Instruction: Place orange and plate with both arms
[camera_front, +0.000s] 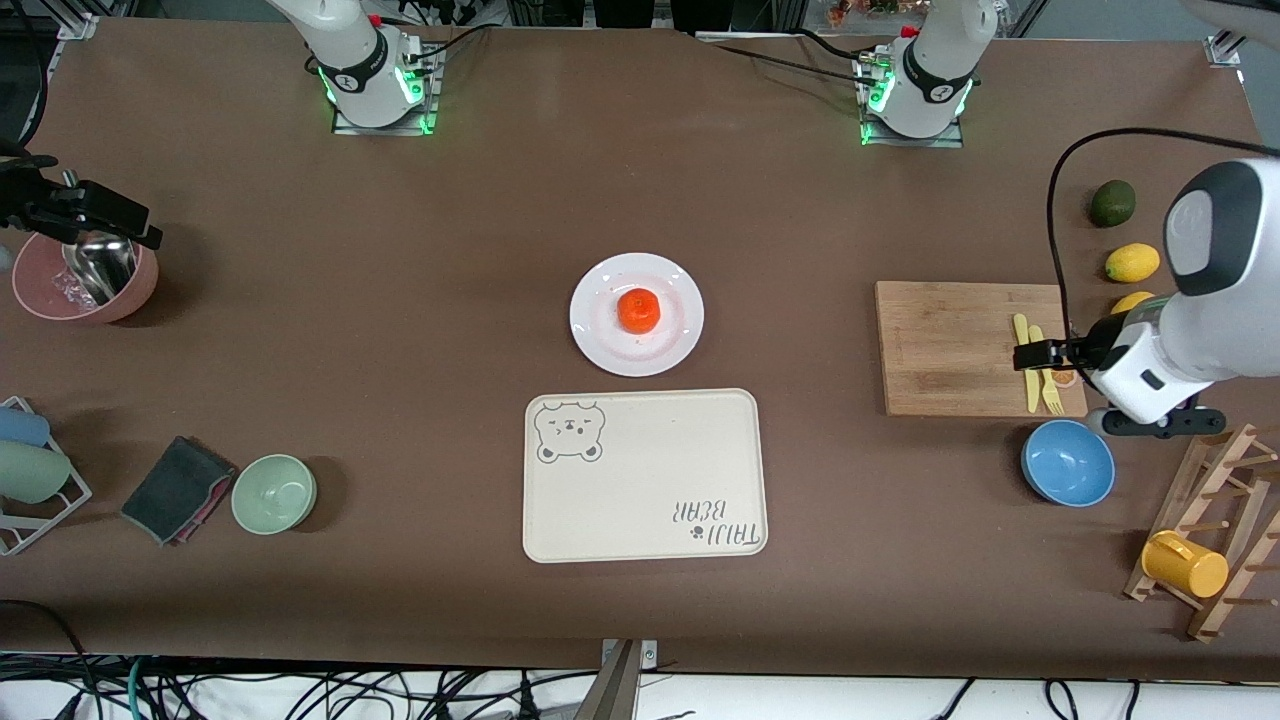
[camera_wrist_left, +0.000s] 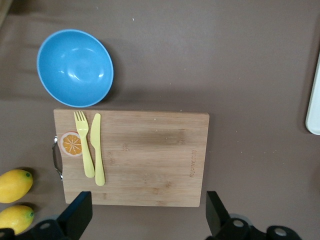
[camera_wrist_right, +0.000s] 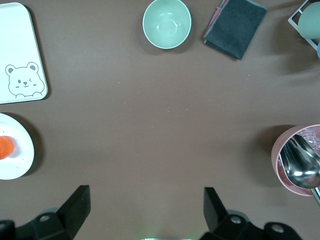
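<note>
The orange (camera_front: 638, 310) rests in the middle of the white plate (camera_front: 600, 335) at the table's centre. In the right wrist view the plate (camera_wrist_right: 17, 162) and a sliver of the orange (camera_wrist_right: 4, 148) show at the edge. My right gripper (camera_front: 110, 215) hangs open and empty over the table beside a pink bowl, well away from the plate toward the right arm's end; in its own view the right gripper (camera_wrist_right: 145, 212) has bare table under it. My left gripper (camera_front: 1040, 355) hangs open and empty over the wooden board's edge, as its wrist view (camera_wrist_left: 147, 215) shows.
A cream bear-print tray (camera_front: 645, 480) lies just nearer the front camera than the plate. The wooden board (camera_front: 950, 345) carries a yellow fork and knife (camera_wrist_left: 92, 147). Around it are a blue bowl (camera_front: 1067, 462), lemons (camera_front: 1132, 262) and a lime (camera_front: 1112, 203). A pink bowl with a ladle (camera_front: 85, 275), a green bowl (camera_front: 274, 492) and a dark cloth (camera_front: 175, 490) lie at the right arm's end.
</note>
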